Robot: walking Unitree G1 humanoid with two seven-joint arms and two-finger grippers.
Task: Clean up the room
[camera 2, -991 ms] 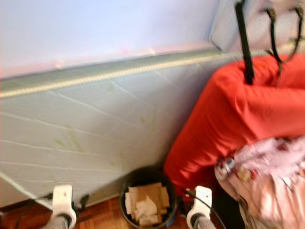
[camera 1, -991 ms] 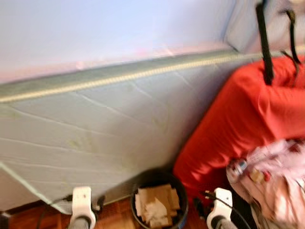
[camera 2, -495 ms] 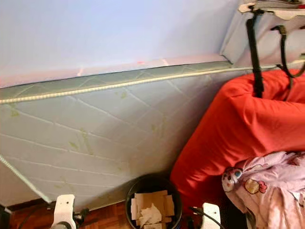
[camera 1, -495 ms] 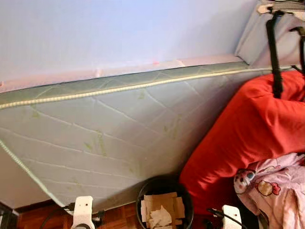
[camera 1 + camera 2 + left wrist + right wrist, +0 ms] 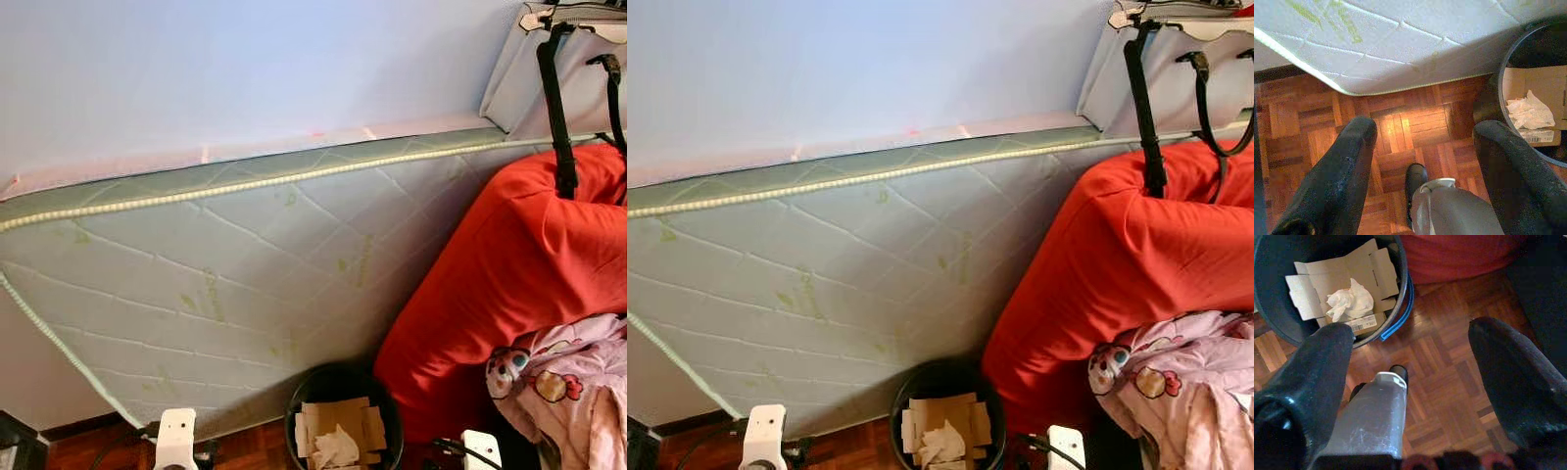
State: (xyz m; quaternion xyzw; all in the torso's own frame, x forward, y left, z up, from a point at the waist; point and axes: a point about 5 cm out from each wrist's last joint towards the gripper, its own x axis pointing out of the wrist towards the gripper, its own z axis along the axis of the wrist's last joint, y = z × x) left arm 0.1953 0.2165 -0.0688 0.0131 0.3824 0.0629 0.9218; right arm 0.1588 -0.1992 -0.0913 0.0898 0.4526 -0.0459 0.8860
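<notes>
Two claws hang low over the wood floor (image 5: 1400, 132), both spread wide and holding nothing. Left gripper (image 5: 1420, 142): fingers apart, with the mattress (image 5: 245, 294) edge ahead and the bin (image 5: 343, 416) off to one side. Right gripper (image 5: 1405, 347): fingers apart, the bin just ahead, holding flattened cardboard (image 5: 1342, 279) and a crumpled tissue (image 5: 1350, 301). A barcode label (image 5: 1362, 324) shows on the cardboard; its print is too small to read.
</notes>
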